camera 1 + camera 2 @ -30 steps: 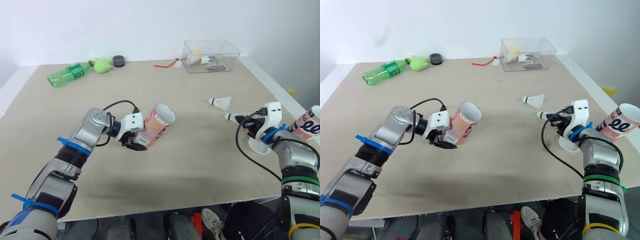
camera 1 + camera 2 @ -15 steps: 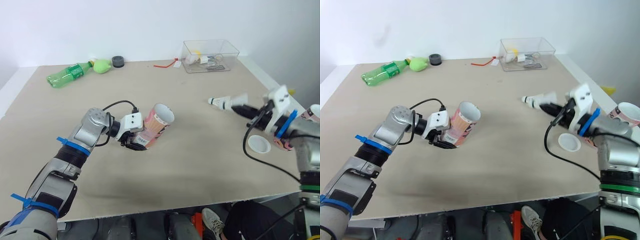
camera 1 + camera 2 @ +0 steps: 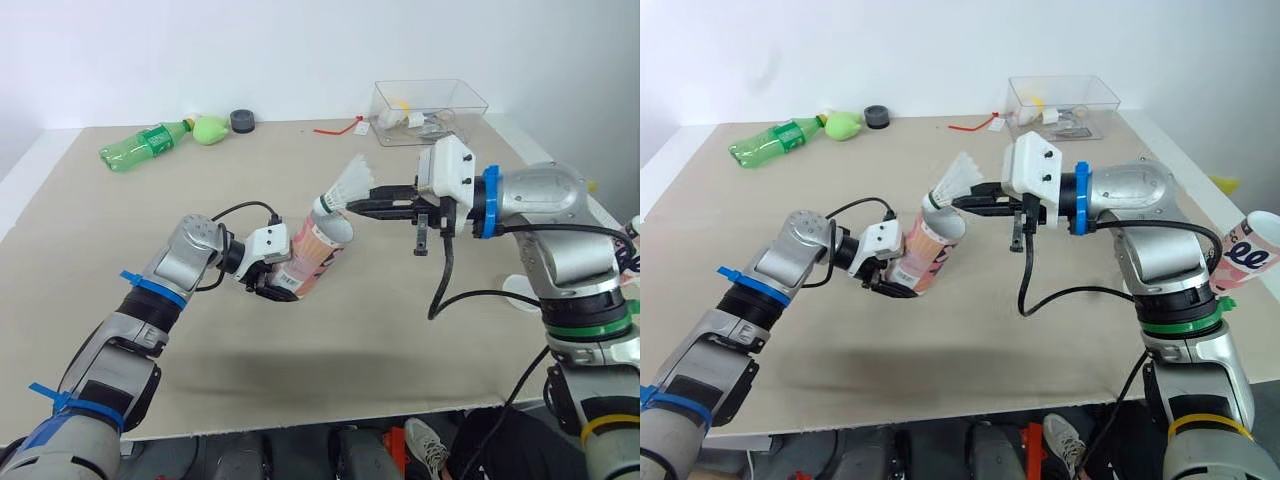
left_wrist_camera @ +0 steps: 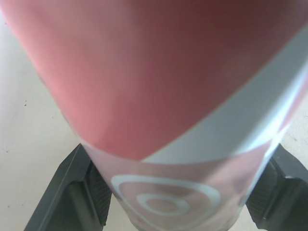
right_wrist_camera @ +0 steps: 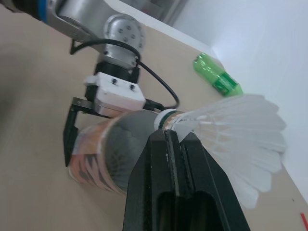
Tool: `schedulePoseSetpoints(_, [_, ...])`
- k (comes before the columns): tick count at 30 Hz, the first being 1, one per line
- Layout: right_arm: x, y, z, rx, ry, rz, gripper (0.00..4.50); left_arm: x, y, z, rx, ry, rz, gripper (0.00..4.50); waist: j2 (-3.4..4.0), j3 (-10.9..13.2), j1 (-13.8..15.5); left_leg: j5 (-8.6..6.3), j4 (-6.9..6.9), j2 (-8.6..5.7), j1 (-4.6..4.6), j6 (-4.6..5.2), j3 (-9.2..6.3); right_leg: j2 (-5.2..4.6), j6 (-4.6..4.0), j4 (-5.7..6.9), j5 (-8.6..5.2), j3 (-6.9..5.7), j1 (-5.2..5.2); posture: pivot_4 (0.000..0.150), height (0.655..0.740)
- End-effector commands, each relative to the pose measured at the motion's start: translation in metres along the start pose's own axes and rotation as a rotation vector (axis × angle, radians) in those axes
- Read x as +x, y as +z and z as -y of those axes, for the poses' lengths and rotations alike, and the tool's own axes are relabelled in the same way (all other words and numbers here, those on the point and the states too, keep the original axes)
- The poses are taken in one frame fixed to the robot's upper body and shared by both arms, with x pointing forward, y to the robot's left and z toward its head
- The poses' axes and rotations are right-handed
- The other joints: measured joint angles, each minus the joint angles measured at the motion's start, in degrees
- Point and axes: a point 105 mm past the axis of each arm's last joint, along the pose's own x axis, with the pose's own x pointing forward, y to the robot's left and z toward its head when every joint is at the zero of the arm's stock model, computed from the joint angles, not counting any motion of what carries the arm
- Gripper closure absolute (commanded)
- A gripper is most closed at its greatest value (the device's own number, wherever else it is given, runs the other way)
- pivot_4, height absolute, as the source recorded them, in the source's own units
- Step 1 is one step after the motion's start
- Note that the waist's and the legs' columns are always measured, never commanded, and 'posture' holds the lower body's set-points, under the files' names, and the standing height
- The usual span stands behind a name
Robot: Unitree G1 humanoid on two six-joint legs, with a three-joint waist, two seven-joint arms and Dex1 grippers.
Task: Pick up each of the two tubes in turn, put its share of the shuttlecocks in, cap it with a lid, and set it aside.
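Left gripper (image 3: 277,290) clamps the tilted tube (image 3: 320,252). Right gripper (image 3: 352,207) pinches a shuttlecock (image 3: 343,187), cork at the tube's mouth. The second tube (image 3: 1250,250), at 3 o'clock, is cut off.

You have the tube (image 3: 318,258) lying tilted mid-tabletop (image 3: 350,360), the shuttlecock (image 3: 345,187) at its mouth. The bottle (image 3: 140,146) lies far back on the left, the box (image 3: 430,99) far back on the right, and the second tube (image 3: 1247,252) at the right edge.

Second tube (image 3: 1248,250) cut by the frame edge — clear box (image 3: 470,122) contents too small to tell
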Motion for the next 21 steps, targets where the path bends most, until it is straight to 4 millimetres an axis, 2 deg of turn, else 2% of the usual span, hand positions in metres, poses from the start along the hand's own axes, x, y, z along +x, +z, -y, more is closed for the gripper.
schedulePoseSetpoints(1, [0.006,0.002,-0.001,-0.046,0.042,0.002,4.43,-0.004,0.007,-0.002,0.023,0.013,0.011,1.44,0.00,0.00,-0.04,0.00,0.01,-0.02,0.00,0.01,0.00,-0.02,0.01,-0.01,0.00,0.00,0.00,0.150,0.7400])
schedulePoseSetpoints(11, [0.002,-0.007,0.000,-0.056,0.083,-0.038,4.43,-0.006,0.001,0.001,0.007,0.026,0.002,1.44,0.00,0.00,-0.06,0.01,0.02,0.07,0.03,-0.01,-0.04,0.10,0.01,0.02,-0.01,-0.03,0.00,0.150,0.7400])
schedulePoseSetpoints(21, [-0.002,0.003,0.002,-0.061,0.142,-0.038,4.43,-0.005,0.001,0.002,0.006,0.026,0.003,1.44,0.00,0.00,-0.06,0.00,0.02,0.06,0.03,-0.01,-0.03,0.07,-0.01,0.02,-0.01,-0.02,0.00,0.150,0.7400])
